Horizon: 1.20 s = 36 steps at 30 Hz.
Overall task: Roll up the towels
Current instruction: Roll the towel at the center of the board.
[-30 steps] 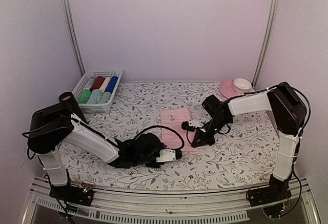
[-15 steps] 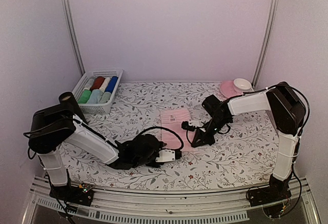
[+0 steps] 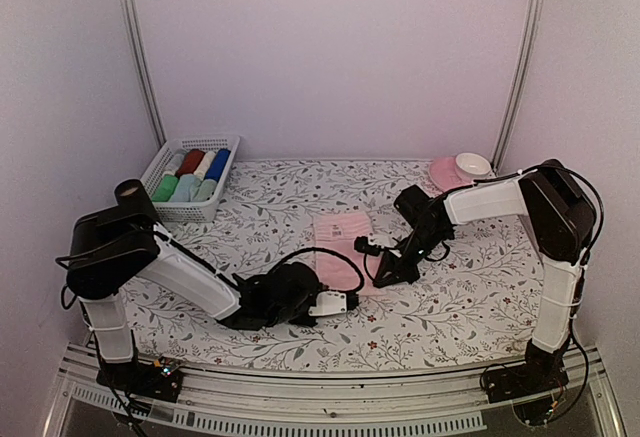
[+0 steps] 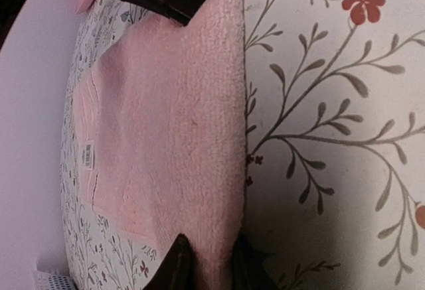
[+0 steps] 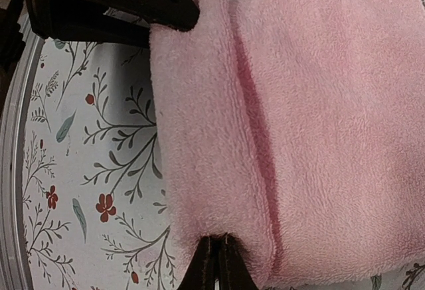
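Observation:
A pale pink towel [image 3: 342,229] lies flat mid-table, its near edge turned over into a thick fold [image 5: 199,124]. My left gripper [image 4: 206,260] sits low at the fold's left end [image 3: 350,300], and its two fingers pinch the fold [image 4: 212,170] between them. At the fold's right end [image 3: 381,279] is my right gripper [image 5: 219,247], fingers together and tips buried in the plush. Each wrist view shows the other arm's dark fingers at the far end of the fold. No loose mint green towel is in view.
A white basket [image 3: 172,213] of rolled cloths in several colours stands at the back left. A pink saucer [image 3: 443,173] with a white cup [image 3: 473,164] sits at the back right. The left arm's black cable [image 3: 335,254] loops over the towel.
The left gripper's jaws have narrowed onto the fold, and the left arm has shifted slightly right. The right arm and the towel have stayed put.

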{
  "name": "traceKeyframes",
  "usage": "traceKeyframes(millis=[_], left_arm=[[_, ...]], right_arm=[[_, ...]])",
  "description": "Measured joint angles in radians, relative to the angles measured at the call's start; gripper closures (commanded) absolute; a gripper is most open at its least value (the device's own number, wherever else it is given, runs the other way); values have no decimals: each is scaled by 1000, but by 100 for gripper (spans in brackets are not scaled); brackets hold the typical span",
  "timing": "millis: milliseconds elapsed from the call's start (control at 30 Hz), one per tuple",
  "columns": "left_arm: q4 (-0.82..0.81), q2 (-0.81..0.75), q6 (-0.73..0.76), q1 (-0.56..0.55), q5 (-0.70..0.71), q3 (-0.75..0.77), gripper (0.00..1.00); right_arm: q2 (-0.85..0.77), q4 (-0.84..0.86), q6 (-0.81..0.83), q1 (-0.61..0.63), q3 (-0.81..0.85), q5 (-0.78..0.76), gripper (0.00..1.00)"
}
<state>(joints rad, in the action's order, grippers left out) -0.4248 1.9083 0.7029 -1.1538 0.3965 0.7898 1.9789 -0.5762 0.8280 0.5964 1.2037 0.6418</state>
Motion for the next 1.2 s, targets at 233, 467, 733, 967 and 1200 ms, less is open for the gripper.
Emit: traceKeyframes(millis=[233, 467, 733, 967, 1200], left_arm=[[68, 0, -41, 15, -31, 30, 100], [179, -20, -118, 57, -151, 74, 100], [326, -35, -222, 160, -378, 145, 100], [416, -35, -291, 232, -573, 187, 100], [486, -27, -320, 262, -686, 217, 100]], right_arm=[[-9, -2, 16, 0, -1, 1, 91], [-114, 25, 64, 0, -84, -18, 68], [-439, 232, 170, 65, -337, -120, 47], [-406, 409, 211, 223, -410, -288, 46], [-358, 557, 189, 235, -431, -444, 46]])
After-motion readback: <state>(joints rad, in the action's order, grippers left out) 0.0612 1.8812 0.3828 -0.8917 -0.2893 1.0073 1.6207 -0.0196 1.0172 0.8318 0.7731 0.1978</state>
